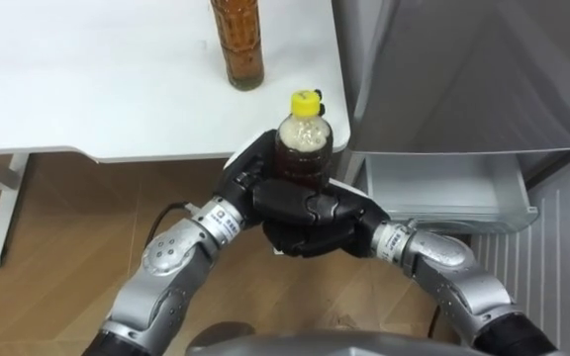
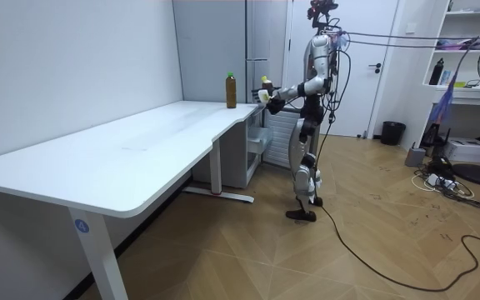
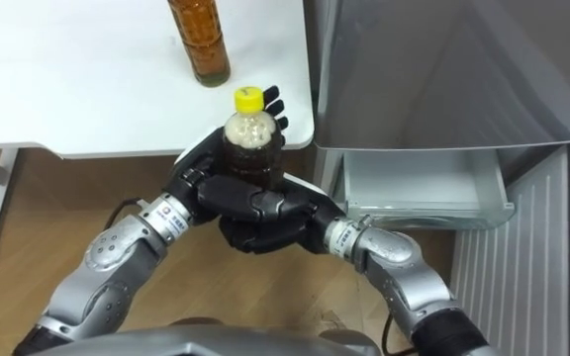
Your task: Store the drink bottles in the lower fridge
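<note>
Now one hand, one bottle

The right hand clasps the yellow-capped bottle just off the corner of the counter, near the open fridge drawer. Releasing that hand carelessly could tip or drop it.

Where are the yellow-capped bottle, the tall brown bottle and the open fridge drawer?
yellow-capped bottle [image 1: 306, 136]: left eye view, on its pale upper body below the cap.
tall brown bottle [image 1: 241, 49]: left eye view, on its lower body.
fridge drawer [image 1: 441, 184]: left eye view, on its bare inside.
</note>
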